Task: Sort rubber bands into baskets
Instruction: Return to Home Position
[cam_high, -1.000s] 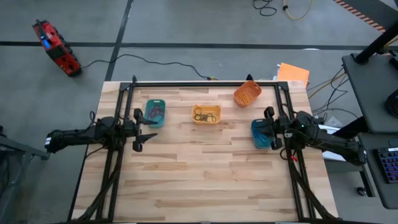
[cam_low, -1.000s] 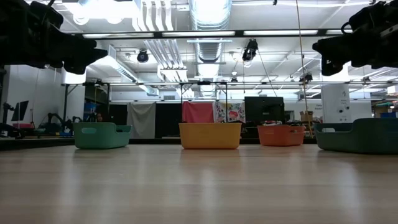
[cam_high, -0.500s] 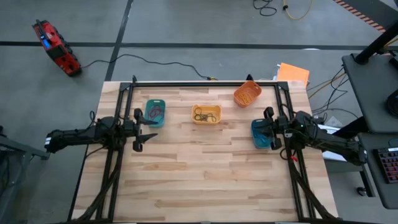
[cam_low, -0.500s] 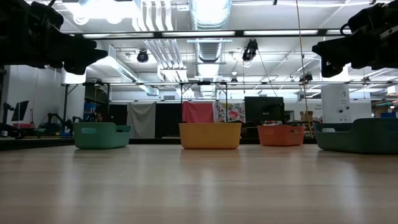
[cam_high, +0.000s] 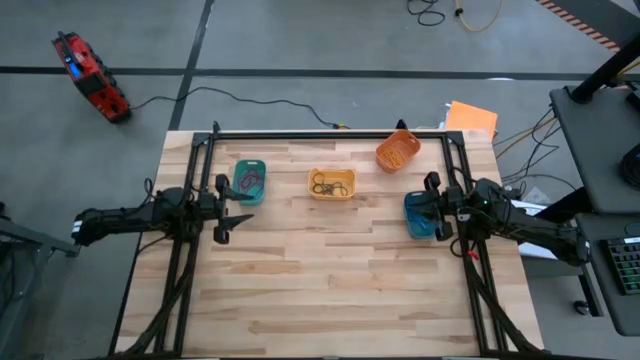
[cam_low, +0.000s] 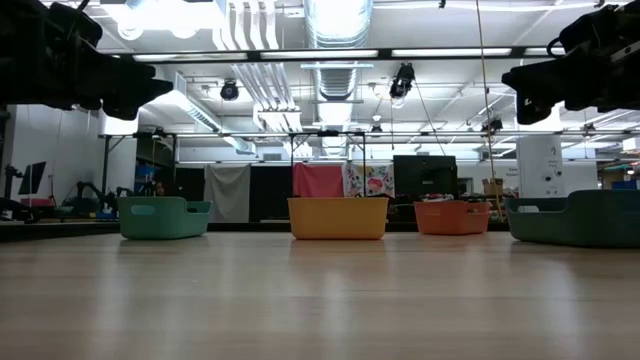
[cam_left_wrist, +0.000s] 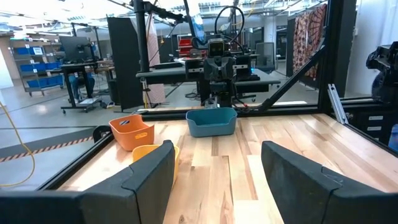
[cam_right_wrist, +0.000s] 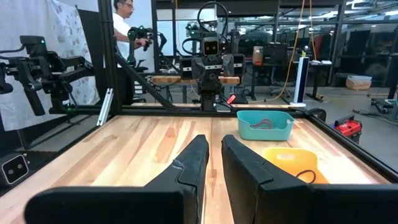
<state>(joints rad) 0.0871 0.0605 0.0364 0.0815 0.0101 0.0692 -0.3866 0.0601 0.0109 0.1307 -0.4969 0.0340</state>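
Four baskets stand on the wooden table: teal (cam_high: 249, 181), yellow (cam_high: 332, 184), orange (cam_high: 398, 150) and blue (cam_high: 420, 214). Rubber bands lie inside them: dark and red ones in the teal basket (cam_right_wrist: 264, 122), dark ones in the yellow (cam_high: 330, 185), tan ones in the orange (cam_high: 399, 153). My left gripper (cam_left_wrist: 214, 180) is open and empty, held above the table next to the teal basket (cam_high: 232, 212). My right gripper (cam_right_wrist: 214, 163) is shut and empty, held above the blue basket (cam_high: 427, 208). In the low view both grippers hang high, the left (cam_low: 160, 88) and the right (cam_low: 510, 76).
A black frame (cam_high: 330, 134) runs round the far and side edges of the table. The near half of the tabletop (cam_high: 330, 290) is bare wood. A person (cam_right_wrist: 124, 18) stands in the room beyond the table, seen in the right wrist view.
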